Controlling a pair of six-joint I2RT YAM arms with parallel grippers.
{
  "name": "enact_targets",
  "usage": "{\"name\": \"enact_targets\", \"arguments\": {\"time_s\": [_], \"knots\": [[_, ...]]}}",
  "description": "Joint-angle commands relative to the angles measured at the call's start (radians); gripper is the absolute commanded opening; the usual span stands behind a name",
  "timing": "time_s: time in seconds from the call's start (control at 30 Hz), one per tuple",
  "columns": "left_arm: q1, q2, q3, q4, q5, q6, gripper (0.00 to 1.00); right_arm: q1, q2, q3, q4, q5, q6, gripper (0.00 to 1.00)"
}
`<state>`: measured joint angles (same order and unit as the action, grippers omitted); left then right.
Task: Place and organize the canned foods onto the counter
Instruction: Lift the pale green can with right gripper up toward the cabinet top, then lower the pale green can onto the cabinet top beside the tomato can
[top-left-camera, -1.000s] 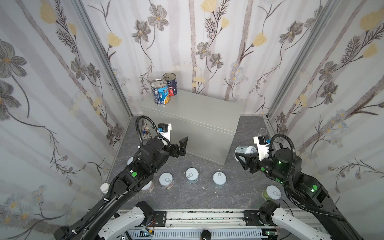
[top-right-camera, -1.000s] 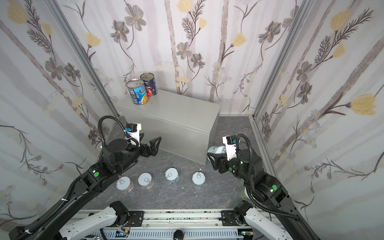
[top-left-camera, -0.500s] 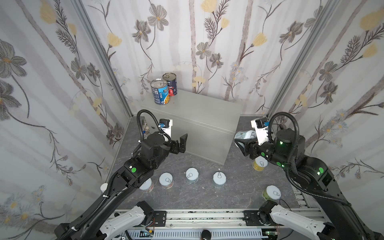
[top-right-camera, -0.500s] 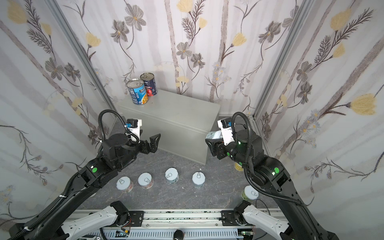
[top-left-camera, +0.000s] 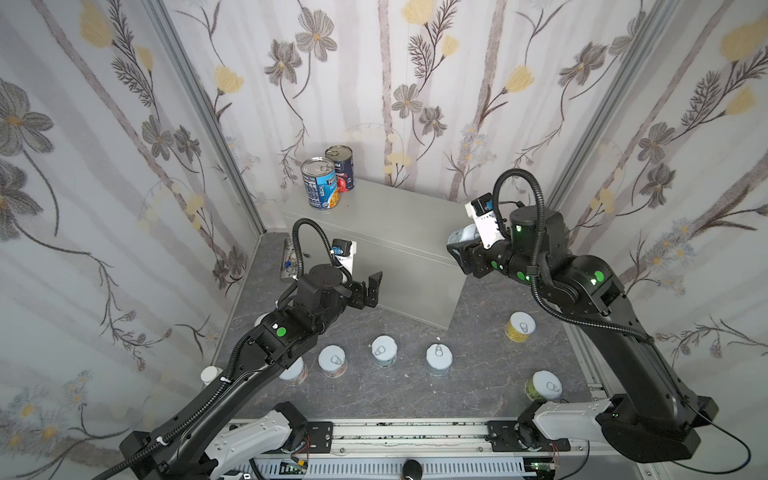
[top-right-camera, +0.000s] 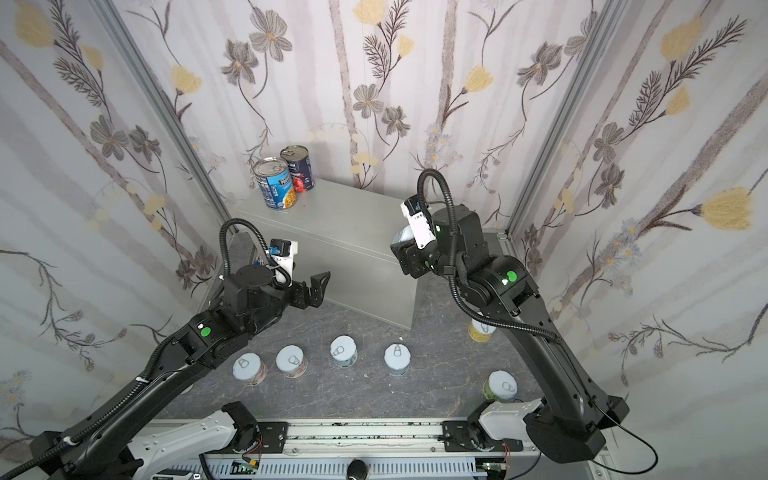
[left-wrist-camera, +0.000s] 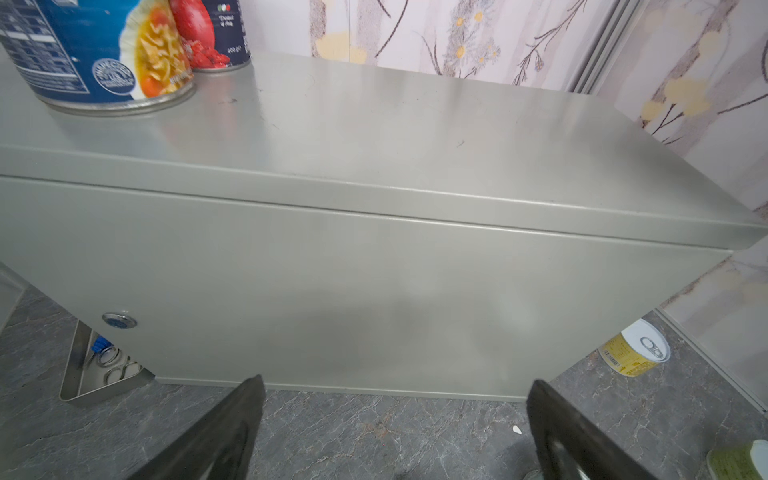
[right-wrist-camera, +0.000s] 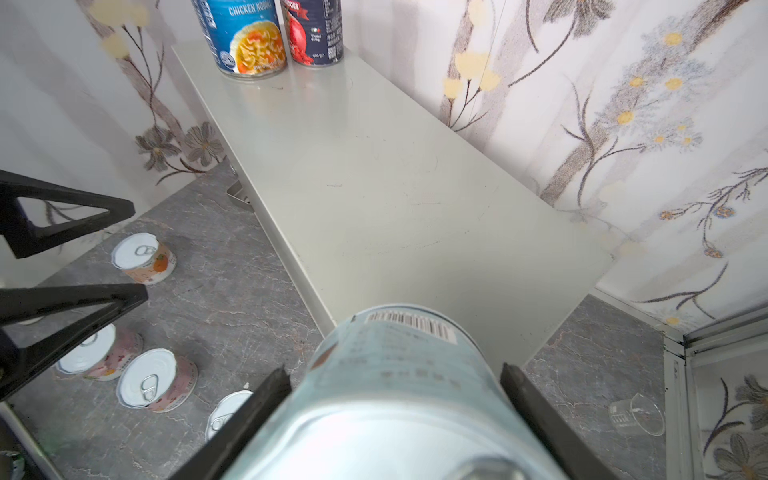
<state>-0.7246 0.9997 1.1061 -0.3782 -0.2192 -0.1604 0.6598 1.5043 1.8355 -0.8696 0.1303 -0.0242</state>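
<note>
Smooth pale-blue can (right-wrist-camera: 399, 374) clamped in right fingers (right-wrist-camera: 249, 419) at matte grey metal worktop (right-wrist-camera: 395, 187) end (barcode shown by wrist view only), left fingers (left-wrist-camera: 228, 428) spread empty, glossy tall cans (top-left-camera: 320, 185) stood at its far corner.

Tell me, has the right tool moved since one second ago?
Yes. The right tool, holding a can, rose from beside the cabinet's lower front corner to the cabinet's top right end.

In the right wrist view I see the pale-blue can (right-wrist-camera: 399, 395) blurred and cut off; in a top view my left arm (top-left-camera: 266, 345) half covers one short can (top-left-camera: 297, 374).
</note>
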Motion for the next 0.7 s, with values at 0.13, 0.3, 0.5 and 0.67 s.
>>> {"name": "enact_targets", "arguments": {"time_s": [0.13,0.3,0.5,0.67], "knots": [[-0.002,0.004,-0.012,0.022,0.023,0.001,1.0,-0.003,0.144,0.119,-0.016,0.012,-0.045,0.48],[-0.003,-0.02,-0.024,0.025,0.033,0.001,1.0,-0.012,0.214,0.204,-0.046,-0.009,-0.068,0.48],[-0.002,-0.033,-0.041,0.028,0.039,0.003,1.0,-0.04,0.27,0.221,-0.057,-0.055,-0.077,0.49],[-0.003,-0.038,-0.047,0.03,0.047,0.003,1.0,-0.05,0.306,0.237,-0.067,-0.074,-0.078,0.56]]}}
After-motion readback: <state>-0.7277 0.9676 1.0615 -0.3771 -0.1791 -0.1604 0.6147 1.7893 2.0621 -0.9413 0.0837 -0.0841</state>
